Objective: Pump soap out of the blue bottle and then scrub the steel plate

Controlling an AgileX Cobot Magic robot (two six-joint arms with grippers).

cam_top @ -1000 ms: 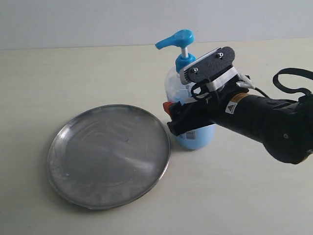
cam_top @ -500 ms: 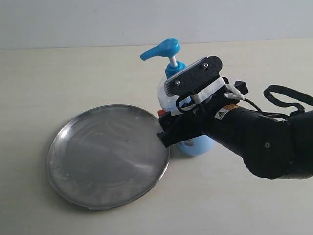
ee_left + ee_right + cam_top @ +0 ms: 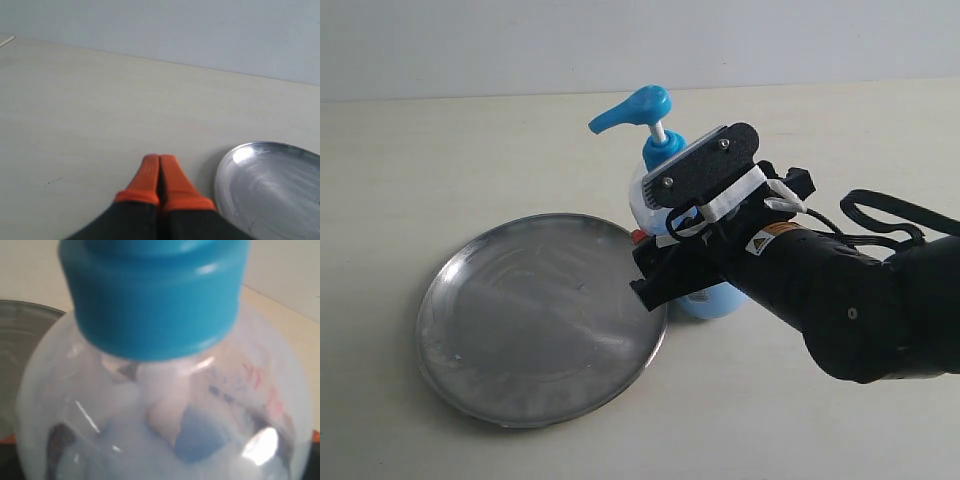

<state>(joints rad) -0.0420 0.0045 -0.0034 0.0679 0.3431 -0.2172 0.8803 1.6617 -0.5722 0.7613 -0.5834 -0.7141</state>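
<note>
Shows a pale cream counter (image 3: pixel 440 140) across the whole scene, under a plain light wall.

Left of centre on it: the steel plate (image 3: pixel 535 320), wide, round and shallow, dull grey and smudged, lying flat.

Entering from the right of the exterior view: a bulky black arm (image 3: pixel 850 300) ending in the right gripper (image 3: pixel 638 262). Jaws spread wide and closed around the body of the blue bottle (image 3: pixel 660 150), one jaw on the near side, one on the far side. Near jaw's dark tip overlaps the plate's right rim in that view; cannot tell whether it touches.

Bottle just beside the plate's right rim, leaning toward the plate, with light blue soap (image 3: pixel 718 298) in its lower part. Cannot tell whether the base rests on the counter.

In the right wrist view, fills the frame: clear rounded bottle shoulder (image 3: pixel 165 405) under the blue collar (image 3: pixel 155 290), sitting squarely between the jaws.

Bright blue pump head (image 3: pixel 630 108) on top, spout pointing to the plate's side.

In the left wrist view, left gripper (image 3: pixel 160 170) well above bare counter, orange fingertips (image 3: pixel 147 175) pressed together, gripping nothing, the plate's rim (image 3: pixel 225 165) nearby.
</note>
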